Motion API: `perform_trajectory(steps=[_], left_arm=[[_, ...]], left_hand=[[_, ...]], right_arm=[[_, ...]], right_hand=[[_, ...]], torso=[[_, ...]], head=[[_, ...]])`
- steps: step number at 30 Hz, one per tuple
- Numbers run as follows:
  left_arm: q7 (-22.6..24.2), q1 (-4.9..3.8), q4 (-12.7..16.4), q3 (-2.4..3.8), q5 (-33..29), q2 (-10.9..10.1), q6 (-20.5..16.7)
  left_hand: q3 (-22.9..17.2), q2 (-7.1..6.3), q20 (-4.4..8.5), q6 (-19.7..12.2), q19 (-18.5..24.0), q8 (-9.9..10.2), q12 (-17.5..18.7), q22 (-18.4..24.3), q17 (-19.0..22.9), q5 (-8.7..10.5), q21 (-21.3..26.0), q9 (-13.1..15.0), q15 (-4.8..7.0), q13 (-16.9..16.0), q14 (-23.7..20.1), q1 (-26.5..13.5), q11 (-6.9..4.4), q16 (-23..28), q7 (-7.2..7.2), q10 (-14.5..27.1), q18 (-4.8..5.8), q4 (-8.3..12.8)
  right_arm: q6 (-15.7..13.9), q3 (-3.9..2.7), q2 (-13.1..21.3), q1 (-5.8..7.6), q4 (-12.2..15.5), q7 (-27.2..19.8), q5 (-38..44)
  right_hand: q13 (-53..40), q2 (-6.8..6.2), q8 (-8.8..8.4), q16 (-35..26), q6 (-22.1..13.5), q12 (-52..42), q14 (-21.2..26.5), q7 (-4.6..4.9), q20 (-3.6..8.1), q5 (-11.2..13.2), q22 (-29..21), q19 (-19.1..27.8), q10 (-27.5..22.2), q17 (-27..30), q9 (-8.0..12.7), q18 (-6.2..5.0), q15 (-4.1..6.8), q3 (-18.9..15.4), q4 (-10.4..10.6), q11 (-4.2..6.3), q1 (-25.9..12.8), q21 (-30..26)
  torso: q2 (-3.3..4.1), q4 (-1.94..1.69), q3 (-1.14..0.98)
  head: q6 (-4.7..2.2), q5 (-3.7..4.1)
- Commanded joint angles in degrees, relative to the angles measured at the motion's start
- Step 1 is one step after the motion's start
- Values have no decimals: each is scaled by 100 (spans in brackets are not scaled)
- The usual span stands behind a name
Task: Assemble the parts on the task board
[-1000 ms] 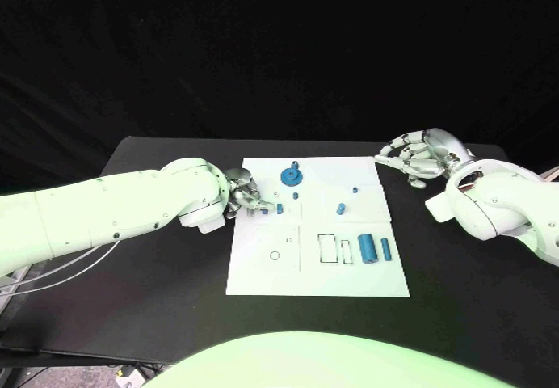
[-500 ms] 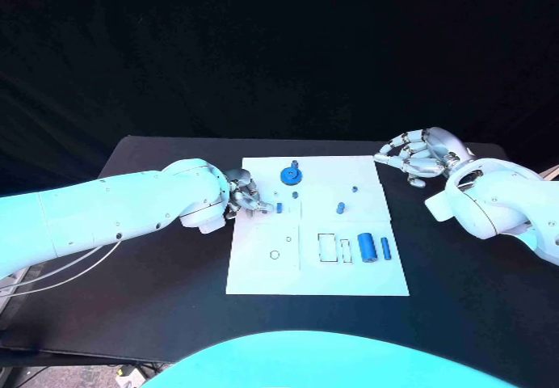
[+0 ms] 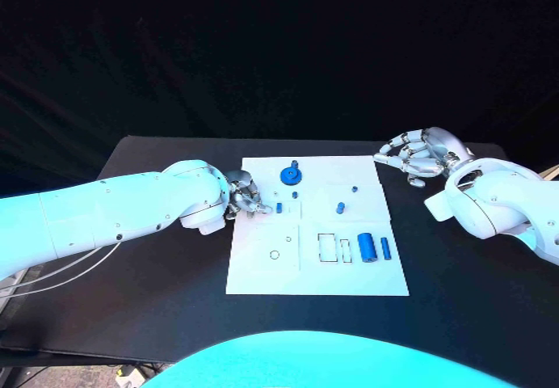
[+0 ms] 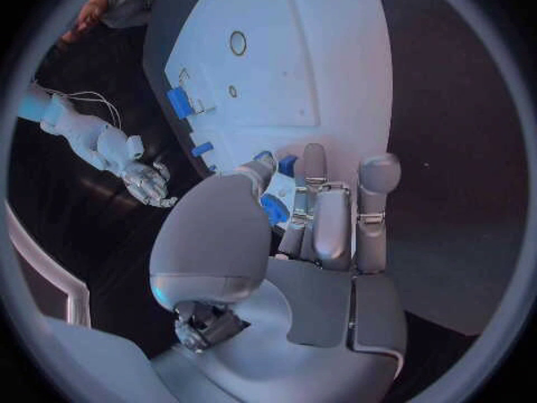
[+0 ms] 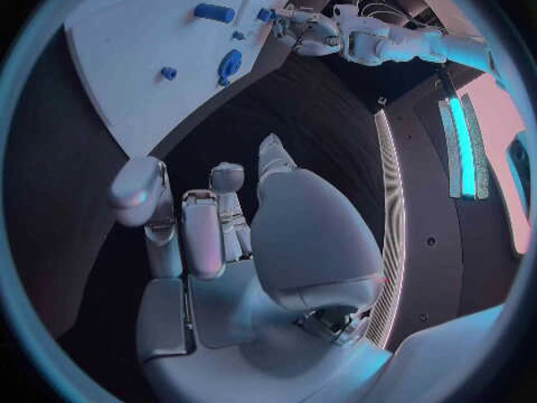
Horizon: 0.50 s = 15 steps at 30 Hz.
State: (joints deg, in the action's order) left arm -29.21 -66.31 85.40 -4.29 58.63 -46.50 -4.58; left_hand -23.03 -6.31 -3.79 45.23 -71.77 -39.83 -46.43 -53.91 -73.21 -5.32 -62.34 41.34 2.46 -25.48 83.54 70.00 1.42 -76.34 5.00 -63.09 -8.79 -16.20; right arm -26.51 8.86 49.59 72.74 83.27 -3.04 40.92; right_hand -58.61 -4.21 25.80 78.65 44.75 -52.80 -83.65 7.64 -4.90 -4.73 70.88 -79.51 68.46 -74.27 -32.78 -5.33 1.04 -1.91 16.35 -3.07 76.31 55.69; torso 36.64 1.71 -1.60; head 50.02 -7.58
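No readable writing on the flat white task board (image 3: 314, 275). My left robot hand (image 3: 244, 198) hovers near a small blue part (image 4: 276, 210) at the board's edge; my right robot hand (image 3: 417, 157) hovers over the black worktop (image 3: 466, 283), fingers apart, holding nothing.

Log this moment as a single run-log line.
left hand: at task board left edge, fingers near small blue part | right hand: off board, holding nothing | blue cylinder: lying on board
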Motion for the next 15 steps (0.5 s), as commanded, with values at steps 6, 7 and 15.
perform_trajectory(steps=[6,7,15], left_arm=[[25,9,21,1,-62,18,-145],[29,9,23,1,-79,18,-160],[50,11,34,1,-237,16,-207]], left_hand=[[-980,18,61,-153,-58,-382,-113,-172,-149,3,-178,24,64,-128,160,400,-103,-161,-48,-56,144,197],[-1073,11,63,-165,-63,-409,-114,-189,-158,10,-192,18,66,-129,163,419,-108,-167,-49,-61,146,236],[-1895,-60,60,-285,-51,-669,-98,-246,-208,37,-234,-5,66,-121,174,340,-104,-195,-45,-116,152,608]], right_arm=[[20,-1,-6,-3,2,-17,5],[20,-1,-6,-3,1,-17,5],[31,-1,-6,-3,-2,-11,6]], right_hand=[[36,242,-95,-90,27,9,-266,-19,45,46,-27,-34,-50,-159,-78,-90,44,-263,8,31,-38,-47],[36,242,-95,-90,27,9,-266,-19,45,46,-27,-34,-50,-159,-78,-90,44,-263,8,31,-38,-47],[36,242,-95,-90,27,9,-266,-19,45,46,-27,-34,-50,-159,-78,-90,44,-263,8,31,-38,-47]], torso=[[4,5,1],[3,5,0],[-2,5,1]], head=[[-2,-4],[-2,-3],[-2,-2]])
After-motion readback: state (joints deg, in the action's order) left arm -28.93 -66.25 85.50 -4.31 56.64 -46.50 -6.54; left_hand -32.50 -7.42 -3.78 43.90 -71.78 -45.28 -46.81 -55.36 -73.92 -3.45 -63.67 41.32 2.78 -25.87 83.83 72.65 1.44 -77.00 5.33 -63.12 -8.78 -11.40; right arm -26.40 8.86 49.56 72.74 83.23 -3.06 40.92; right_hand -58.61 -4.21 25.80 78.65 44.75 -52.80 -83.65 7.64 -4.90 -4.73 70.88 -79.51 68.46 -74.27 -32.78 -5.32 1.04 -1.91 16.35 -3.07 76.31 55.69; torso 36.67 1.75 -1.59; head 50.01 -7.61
